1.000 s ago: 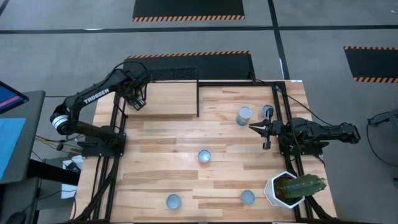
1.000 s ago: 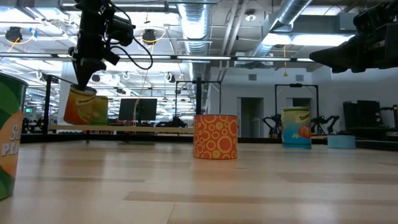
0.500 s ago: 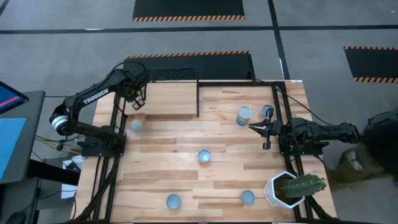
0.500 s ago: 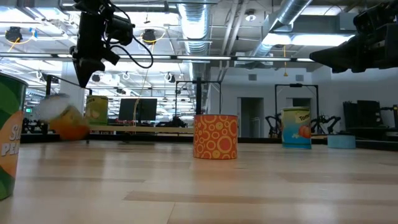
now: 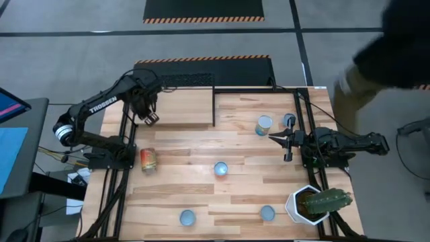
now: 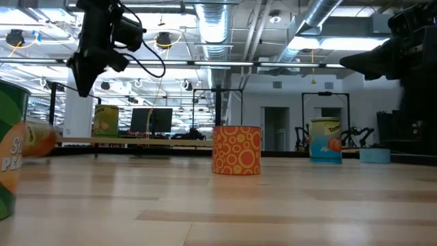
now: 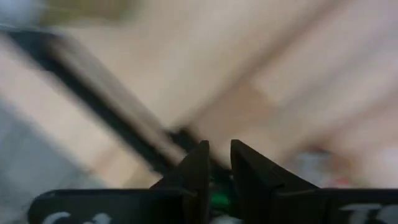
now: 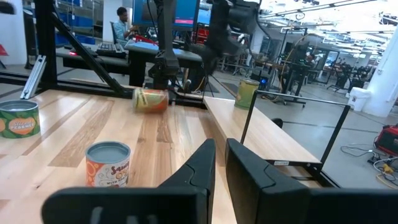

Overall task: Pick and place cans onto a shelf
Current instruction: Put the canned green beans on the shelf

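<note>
I see left gripper (image 5: 150,118) nearly closed, empty over shelf (image 5: 181,107); dropped can (image 5: 148,160) lying left-centre (one shelved); right gripper (image 5: 285,143) narrow, idle.

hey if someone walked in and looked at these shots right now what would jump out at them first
Probably the can lying on its side at the table's left edge, below the shelf, while the other cans stand upright. Just above it, the left gripper hangs empty over the shelf's near-left corner, its fingers nearly together. After that, the potted cactus in the table's near-right corner and a blurred person passing at the far right.
</note>
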Action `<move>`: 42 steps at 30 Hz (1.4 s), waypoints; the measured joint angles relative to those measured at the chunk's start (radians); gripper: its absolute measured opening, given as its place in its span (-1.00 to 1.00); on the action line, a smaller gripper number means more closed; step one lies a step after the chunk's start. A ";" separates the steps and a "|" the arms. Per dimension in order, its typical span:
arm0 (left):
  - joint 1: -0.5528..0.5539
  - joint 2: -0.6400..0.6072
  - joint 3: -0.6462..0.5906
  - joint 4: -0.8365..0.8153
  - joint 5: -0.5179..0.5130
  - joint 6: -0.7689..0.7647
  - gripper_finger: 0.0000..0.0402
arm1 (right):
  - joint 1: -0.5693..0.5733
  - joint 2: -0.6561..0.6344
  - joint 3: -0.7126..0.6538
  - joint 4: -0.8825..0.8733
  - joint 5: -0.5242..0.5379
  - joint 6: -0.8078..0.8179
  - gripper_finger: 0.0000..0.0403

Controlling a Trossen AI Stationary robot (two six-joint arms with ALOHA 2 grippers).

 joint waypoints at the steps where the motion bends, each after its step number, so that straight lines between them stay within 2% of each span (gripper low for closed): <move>1: -0.024 -0.003 0.000 -0.006 0.046 -0.015 -0.74 | 0.000 0.000 0.000 0.000 0.000 0.000 -0.70; 5: -0.194 -0.038 -0.015 -0.011 0.158 -0.086 -0.74 | 0.000 0.000 0.000 0.000 0.000 0.000 -0.70; 8: -0.377 -0.088 -0.015 -0.023 0.219 -0.201 -0.74 | 0.000 0.000 0.000 0.000 0.000 0.001 -0.70; 11: -0.598 -0.157 -0.015 -0.026 0.194 -0.411 -0.74 | 0.000 0.000 0.000 0.000 0.000 0.003 -0.70; 16: -1.040 -0.220 -0.015 0.001 -0.048 -0.889 -0.74 | 0.000 0.000 0.000 0.000 0.000 0.003 -0.70; 18: -1.200 -0.210 -0.015 0.039 -0.172 -0.992 -0.74 | 0.000 0.000 0.000 0.000 0.000 0.005 -0.70; 21: -1.369 -0.149 -0.015 0.108 -0.366 -1.050 -0.74 | 0.000 0.000 0.000 0.000 0.000 0.025 -0.70; 23: -1.439 -0.091 -0.015 0.136 -0.461 -1.052 -0.74 | 0.000 0.000 0.000 0.000 0.000 0.026 -0.70; 25: -1.485 -0.019 -0.015 0.141 -0.481 -1.055 -0.74 | 0.000 0.000 0.000 0.000 0.000 0.029 -0.70; 32: -1.602 0.240 0.029 0.063 -0.282 -1.189 -0.74 | 0.000 0.000 0.000 -0.002 -0.009 0.156 -0.70; 38: -1.723 0.393 0.191 -0.095 -0.315 -1.381 -0.74 | 0.000 0.000 0.000 -0.004 -0.026 0.145 -0.70; 42: -1.803 0.503 0.234 -0.139 -0.331 -1.503 -0.74 | 0.000 0.000 0.000 -0.005 -0.026 0.150 -0.70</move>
